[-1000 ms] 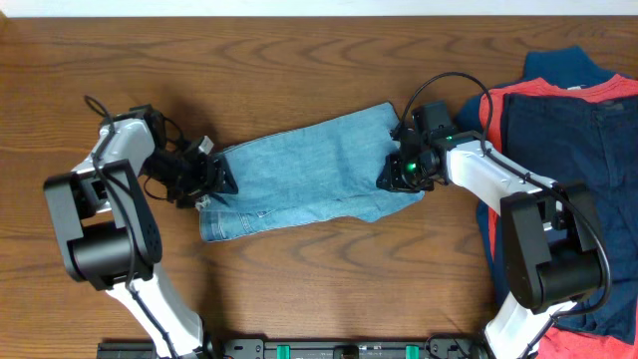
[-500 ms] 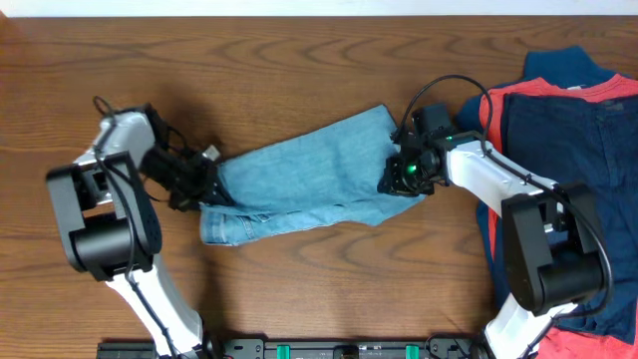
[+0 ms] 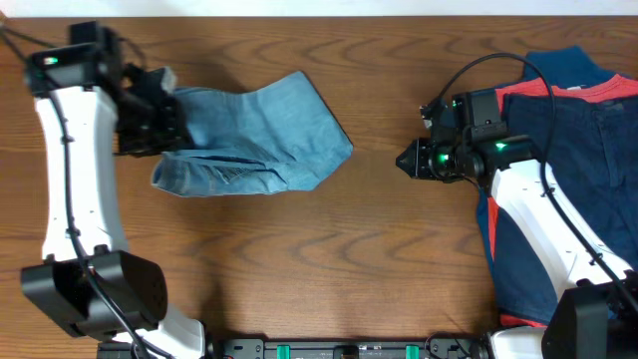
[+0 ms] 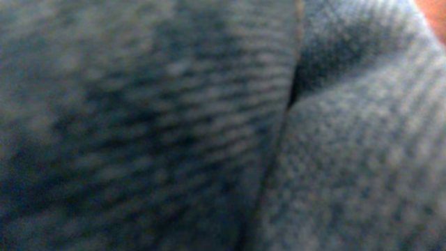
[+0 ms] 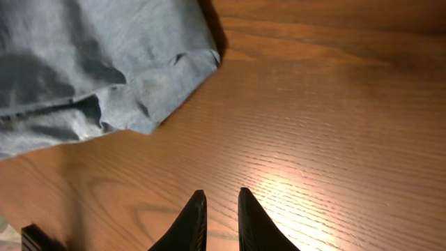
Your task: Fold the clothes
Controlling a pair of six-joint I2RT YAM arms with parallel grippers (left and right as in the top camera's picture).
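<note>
The light-blue jeans (image 3: 264, 135) lie bunched and partly doubled over at the upper left of the table. My left gripper (image 3: 167, 118) is shut on their left end, and blurred denim (image 4: 139, 125) fills the whole left wrist view, hiding the fingers. My right gripper (image 3: 406, 160) hovers over bare wood well to the right of the jeans. In the right wrist view its fingertips (image 5: 218, 199) stand almost together with only a narrow slit and nothing between them. The nearest corner of the jeans (image 5: 90, 63) lies ahead and to the left of them.
A pile of dark navy garments (image 3: 573, 170) with a red-orange shirt (image 3: 558, 92) covers the table's right side, under the right arm. The wooden table (image 3: 329, 259) stretches between the arms. A black rail (image 3: 349, 349) runs along the front edge.
My left arm swung up and to the left, dragging the jeans leftward and bunching them. The jeans came out of my right gripper, which now sits apart from them to the right.
</note>
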